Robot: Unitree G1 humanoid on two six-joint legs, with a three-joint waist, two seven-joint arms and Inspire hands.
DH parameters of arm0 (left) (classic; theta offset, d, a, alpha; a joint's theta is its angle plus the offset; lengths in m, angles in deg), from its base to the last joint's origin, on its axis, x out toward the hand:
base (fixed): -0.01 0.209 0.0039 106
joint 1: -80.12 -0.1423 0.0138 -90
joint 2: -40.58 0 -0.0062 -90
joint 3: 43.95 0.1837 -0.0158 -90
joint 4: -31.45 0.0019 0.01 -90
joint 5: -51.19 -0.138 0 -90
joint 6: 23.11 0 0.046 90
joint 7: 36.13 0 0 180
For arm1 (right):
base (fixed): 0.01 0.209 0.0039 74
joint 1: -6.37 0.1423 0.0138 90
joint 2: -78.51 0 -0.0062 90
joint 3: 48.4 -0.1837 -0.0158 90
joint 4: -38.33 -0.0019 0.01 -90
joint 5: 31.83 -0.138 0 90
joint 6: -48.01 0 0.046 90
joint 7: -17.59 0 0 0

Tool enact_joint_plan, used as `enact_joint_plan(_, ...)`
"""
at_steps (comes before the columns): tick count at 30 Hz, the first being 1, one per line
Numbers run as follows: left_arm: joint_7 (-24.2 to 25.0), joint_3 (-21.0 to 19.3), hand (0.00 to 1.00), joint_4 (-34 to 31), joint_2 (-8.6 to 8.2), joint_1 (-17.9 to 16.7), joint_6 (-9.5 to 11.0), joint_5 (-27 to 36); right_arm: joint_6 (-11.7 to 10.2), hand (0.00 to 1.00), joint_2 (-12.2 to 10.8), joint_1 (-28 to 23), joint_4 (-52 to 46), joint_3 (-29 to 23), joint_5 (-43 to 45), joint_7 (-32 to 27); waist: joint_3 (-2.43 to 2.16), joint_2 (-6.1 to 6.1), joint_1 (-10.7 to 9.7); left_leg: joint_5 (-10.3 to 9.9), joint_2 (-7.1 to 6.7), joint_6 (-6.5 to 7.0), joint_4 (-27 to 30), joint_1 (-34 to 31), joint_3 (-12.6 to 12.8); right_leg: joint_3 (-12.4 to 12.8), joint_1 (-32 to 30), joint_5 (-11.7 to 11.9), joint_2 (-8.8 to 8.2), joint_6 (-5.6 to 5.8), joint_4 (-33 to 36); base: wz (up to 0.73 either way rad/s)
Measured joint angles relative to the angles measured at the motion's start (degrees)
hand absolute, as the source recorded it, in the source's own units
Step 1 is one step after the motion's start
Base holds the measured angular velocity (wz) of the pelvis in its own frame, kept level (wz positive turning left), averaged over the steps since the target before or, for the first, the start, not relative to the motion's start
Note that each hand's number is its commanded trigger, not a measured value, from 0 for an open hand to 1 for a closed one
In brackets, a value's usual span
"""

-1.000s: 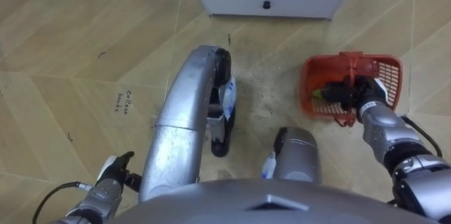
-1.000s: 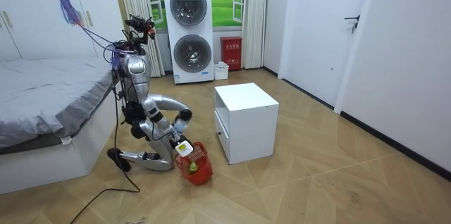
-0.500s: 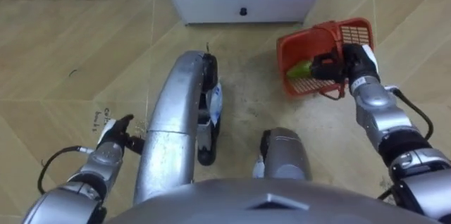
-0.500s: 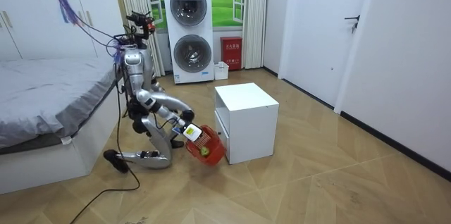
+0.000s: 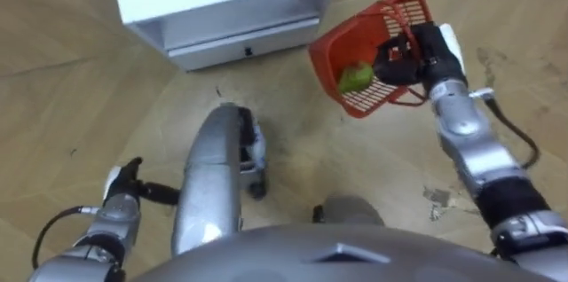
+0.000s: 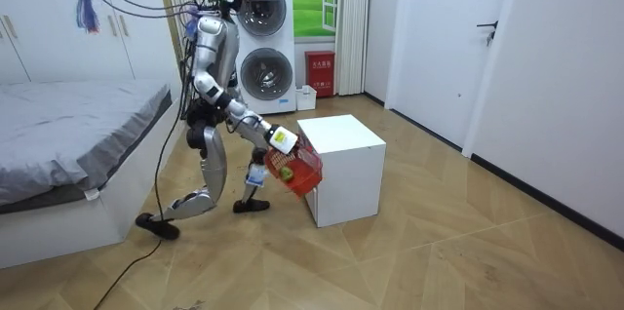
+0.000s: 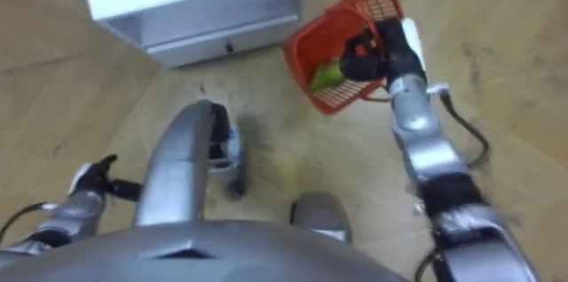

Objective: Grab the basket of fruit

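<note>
Right robot hand (image 5: 428,56) grips one basket (image 5: 342,38) (one fruit (image 5: 355,78)).

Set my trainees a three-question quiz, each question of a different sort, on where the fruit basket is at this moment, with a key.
1. True or false: the fruit basket rests on the floor.
2. What holds the basket? A. a wall hook B. the right hand C. a person
3. Fill in: the fruit lying in the basket is ___ in colour.
Key: 1 false, it hangs tilted in the air; 2 B; 3 green.
</note>
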Motion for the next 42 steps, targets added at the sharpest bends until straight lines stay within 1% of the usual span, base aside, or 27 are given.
enact_joint_plan(1,-0.94,-0.09,0.0,0.26,-0.34,-0.5,-0.06,0.0,-1.8,1.0,0.0,-1.9,-2.12,0.06,1.77,0.16,0.0,0.39,0.78,2.05,-0.01,-1.52,-4.87,3.65,-2.18,-0.52,-0.89,-0.18,-1.99,0.24,-4.26,-0.76)
enact_joint_plan(2,-1.4,-0.16,0.0,0.6,-0.38,-0.97,-0.02,0.01,-2.36,1.0,-0.07,-2.85,-2.91,0.07,2.77,0.31,0.08,0.75,0.88,2.95,0.02,-2.69,-7.53,5.83,-3.72,-1.36,-0.91,-0.13,-2.8,0.22,-7.16,-0.73)
enact_joint_plan(3,-2.34,-0.32,0.0,0.83,-0.36,-2.17,0.25,-0.01,-3.09,1.0,-0.09,-5.38,-5.01,-0.1,4.94,0.44,0.02,1.77,0.61,5.17,0.15,-4.48,-12.2,9.78,-7.05,-3.28,-0.63,0.36,-3.86,0.33,-13.62,-0.38)
enact_joint_plan(4,-2.94,-0.71,0.0,0.83,-0.28,-2.9,0.69,0.1,-3.74,1.0,-0.09,-8.3,-8.37,-1.04,6.17,0.45,0.08,2.12,-0.04,7.66,0.21,-5.8,-16.65,13.15,-8.66,-5.04,-0.52,2.49,-4.67,0.49,-20.97,-0.14)
enact_joint_plan(5,-3.17,-0.68,0.0,0.75,-0.17,-3.16,0.85,0.34,-4.34,1.0,-0.08,-10.05,-9.99,-1.62,6.27,0.46,0.07,2.1,-0.58,8.51,0.32,-6.19,-18.53,14.57,-8.63,-5.77,-0.31,4.5,-4.92,0.7,-24.91,0.44)
enact_joint_plan(6,-3.39,-0.57,0.0,0.5,0.02,-3.6,1.14,0.73,-5.15,1.0,0.05,-12.8,-12.04,-2.46,5.99,0.29,0.1,2.2,-2.51,9.12,0.33,-7.08,-20.44,16.85,-8.33,-5.55,0.68,7.28,-4.45,2.31,-27.72,0.6)
enact_joint_plan(7,-3.43,-0.56,0.0,0.21,0.04,-3.65,1.16,0.88,-5.27,1.0,-0.13,-13.56,-12.06,-2.87,5.68,0.36,0.03,2.02,-2.83,9.63,0.67,-7.52,-20.99,17.62,-8.09,-6.06,1.38,7.14,-3.98,1.93,-27.77,0.42)
enact_joint_plan(8,-3.44,-0.56,0.0,-0.29,-0.25,-4.2,1.45,1.13,-4.86,1.0,-0.24,-13.67,-11.97,-3.19,5.0,1.08,0.02,1.86,-2.37,10.57,2.15,-8.29,-22.47,18.98,-6.67,-7.13,1.87,7.62,-3.02,0.68,-28.09,-0.03)
enact_joint_plan(9,-3.37,-0.57,0.0,-0.29,-0.52,-5.09,1.86,1.14,-4.69,1.0,-0.62,-13.83,-12.37,-3.5,4.52,2.13,-0.02,1.97,-2.19,11.84,3.3,-9.11,-24.19,20.16,-6.64,-7.72,2.71,8.19,-1.8,-0.38,-29.17,-0.17)
enact_joint_plan(10,-3.32,-0.56,0.0,-0.25,-0.77,-5.79,2.24,1.13,-4.42,1.0,-0.79,-14.67,-14.01,-4.18,4.4,3.03,0.02,2.11,-2.18,12.98,4.36,-9.75,-25.71,21.23,-6.66,-8.39,3.66,8.71,-0.94,-1.35,-30.21,-0.04)
enact_joint_plan(11,-3.32,-0.56,0.0,-0.23,-0.79,-6.27,2.34,1.13,-4.35,1.0,-0.79,-14.97,-14.73,-4.3,4.33,3.38,0.01,2.12,-2.18,13.46,4.8,-10.07,-26.32,21.73,-6.77,-8.72,4.11,8.94,-0.48,-1.79,-30.65,0.0)
enact_joint_plan(13,-3.25,-0.56,0.0,-0.25,-0.85,-8.06,2.41,0.84,-4.08,1.0,-0.75,-15.79,-17.15,-4.69,4.27,4.94,0.0,2.15,-1.57,14.87,6.63,-11.35,-28.23,23.46,-7.03,-8.72,5.35,9.68,1.66,-3.24,-31.93,-0.08)
enact_joint_plan(16,-3.17,-0.57,0.0,-0.25,-1.01,-9.38,2.39,0.46,-4.0,1.0,-0.72,-16.8,-18.98,-5.94,4.31,6.4,-0.09,2.38,-0.82,15.83,8.18,-12.34,-29.35,24.69,-7.05,-8.59,6.02,9.97,3.17,-4.47,-32.21,-0.1)
enact_joint_plan(20,-2.94,-1.4,0.0,-0.22,-1.03,-11.19,2.36,-0.05,-4.0,1.0,-0.73,-16.87,-20.88,-6.27,4.32,7.67,-0.26,2.5,-0.95,16.44,8.24,-12.88,-30.77,26.57,-7.0,-8.58,7.42,9.88,3.42,-4.86,-32.48,0.0)
enact_joint_plan(25,-2.68,-4.44,0.0,-0.4,-0.98,-11.4,2.41,-0.15,-4.0,1.0,-0.74,-16.89,-24.6,-6.3,4.11,9.4,-0.68,1.8,-0.79,16.53,8.0,-12.94,-31.66,28.34,-6.42,-8.79,9.44,9.89,3.22,-4.91,-33.81,0.0)
enact_joint_plan(27,-2.68,-5.16,0.0,-0.4,-0.96,-11.59,2.4,-0.36,-4.01,1.0,-0.82,-17.0,-26.05,-6.4,3.42,10.22,-0.77,1.53,-1.03,16.53,7.88,-12.93,-31.81,28.97,-6.14,-9.48,10.78,9.92,3.18,-4.94,-34.81,0.11)
enact_joint_plan(32,-2.05,-5.25,0.0,-0.3,-1.0,-11.8,2.4,-1.3,-3.97,1.0,-1.15,-17.63,-28.85,-7.48,3.22,13.12,-0.77,1.28,-0.96,16.44,7.34,-12.85,-32.04,30.16,-5.9,-10.37,13.13,9.91,2.96,-4.91,-36.47,0.13)
enact_joint_plan(33,-1.89,-5.28,0.0,-0.14,-0.98,-11.9,2.39,-1.3,-3.95,1.0,-1.75,-17.69,-29.46,-7.62,3.22,13.82,-0.76,1.3,-0.72,16.33,7.35,-12.73,-32.06,30.41,-5.46,-10.46,13.57,9.91,2.91,-4.91,-36.88,0.07)
enact_joint_plan(34,-1.22,-5.8,0.0,0.2,-1.01,-12.15,2.37,-1.29,-3.95,1.0,-2.33,-17.66,-29.87,-7.65,3.23,14.53,-0.74,1.32,-0.59,15.99,7.33,-12.73,-31.94,30.63,-5.36,-10.46,14.1,9.89,2.9,-4.89,-37.39,0.03)
enact_joint_plan(35,-0.89,-5.89,0.0,0.39,-0.99,-12.38,2.33,-1.28,-3.92,1.0,-2.46,-17.67,-29.87,-7.65,3.21,14.86,-0.75,1.31,-0.56,15.88,7.25,-12.72,-31.91,30.81,-5.33,-10.46,14.56,9.94,2.9,-4.8,-37.81,0.0)
enact_joint_plan(37,-0.28,-5.9,0.0,0.57,-0.99,-13.27,2.25,-1.28,-3.81,1.0,-2.39,-17.65,-29.9,-7.66,2.66,15.59,-0.76,1.35,0.17,14.97,7.22,-12.76,-31.35,31.27,-5.11,-10.15,15.43,10.01,2.82,-4.67,-38.64,-0.1)
enact_joint_plan(38,0.25,-5.9,0.0,0.82,-0.99,-13.46,2.2,-1.28,-3.53,1.0,-2.16,-17.48,-29.9,-7.62,2.24,15.97,-0.72,1.33,1.09,14.21,7.32,-12.72,-30.44,31.2,-4.86,-9.62,15.72,10.0,2.69,-4.61,-38.9,-0.14)
enact_joint_plan(40,0.71,-5.83,0.0,0.93,-1.06,-13.44,2.11,-1.28,-2.71,1.0,-1.88,-16.93,-29.89,-7.56,2.17,16.28,-0.61,1.22,2.52,12.68,7.07,-12.18,-28.93,30.42,-3.84,-9.04,16.63,9.8,2.03,-4.21,-39.5,-0.09)
enact_joint_plan(41,0.99,-5.85,0.0,0.94,-1.13,-13.34,2.06,-1.51,-2.57,1.0,-1.93,-16.53,-29.84,-7.48,2.2,16.41,-0.59,1.2,2.77,12.2,6.81,-11.86,-28.7,30.09,-3.71,-8.8,16.76,9.79,1.67,-4.13,-39.64,0.05)
enact_joint_plan(42,1.47,-6.0,0.0,1.1,-1.32,-12.96,1.87,-3.17,-2.46,1.0,-2.03,-16.12,-29.83,-7.5,2.33,16.46,-0.71,0.94,2.95,11.71,5.49,-11.23,-28.78,29.8,-3.75,-8.22,17.0,9.71,0.73,-3.7,-39.94,0.18)
